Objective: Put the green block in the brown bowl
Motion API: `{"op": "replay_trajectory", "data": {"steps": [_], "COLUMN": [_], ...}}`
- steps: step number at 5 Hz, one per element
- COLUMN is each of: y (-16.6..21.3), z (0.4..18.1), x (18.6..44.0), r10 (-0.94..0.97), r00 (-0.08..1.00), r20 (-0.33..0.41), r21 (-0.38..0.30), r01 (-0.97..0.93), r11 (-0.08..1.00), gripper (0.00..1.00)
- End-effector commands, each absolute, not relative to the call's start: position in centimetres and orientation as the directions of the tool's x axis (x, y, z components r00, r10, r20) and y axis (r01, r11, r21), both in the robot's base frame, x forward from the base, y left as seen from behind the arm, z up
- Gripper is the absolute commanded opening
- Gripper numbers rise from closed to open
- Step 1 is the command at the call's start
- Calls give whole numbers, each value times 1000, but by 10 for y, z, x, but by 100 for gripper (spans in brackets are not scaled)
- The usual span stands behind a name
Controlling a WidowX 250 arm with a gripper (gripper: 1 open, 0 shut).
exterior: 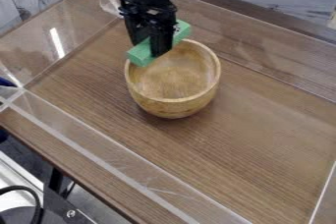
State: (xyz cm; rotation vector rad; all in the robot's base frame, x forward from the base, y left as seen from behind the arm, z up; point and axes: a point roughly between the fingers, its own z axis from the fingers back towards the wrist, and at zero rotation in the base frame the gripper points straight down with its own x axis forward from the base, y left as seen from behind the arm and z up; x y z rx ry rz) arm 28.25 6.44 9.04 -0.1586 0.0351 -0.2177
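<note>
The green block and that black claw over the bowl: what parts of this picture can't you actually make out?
- Green block: its middle is hidden behind the gripper in the camera view.
- Gripper: its fingertips merge into one dark blur, too small to separate.
- Arm above the gripper: cut off by the top edge.
- Brown bowl: its far rim is covered by the block and gripper; whether the block touches it cannot be told.

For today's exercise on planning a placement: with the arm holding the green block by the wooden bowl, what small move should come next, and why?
Probably a short carry further over the brown bowl, toward its middle. The gripper is shut on the green block, which hangs over the bowl's far-left rim rather than its hollow. Released here, it might catch the rim and tip outside.
</note>
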Motion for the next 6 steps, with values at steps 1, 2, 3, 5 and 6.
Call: {"op": "replay_trajectory", "data": {"steps": [1,2,3,5,6], "y": [61,56,51,45,44], "z": [100,94,87,72,66], "x": [289,289,287,287,289], "r10": [-235,-249,-264,-284,-291], "r00": [972,968,964,958,956], "r20": [24,13,-1,-31,-43], "r21": [-133,-136,-138,-140,-138], "r01": [236,248,262,278,282], "r11": [963,959,955,950,949], "gripper": [0,0,0,0,0]}}
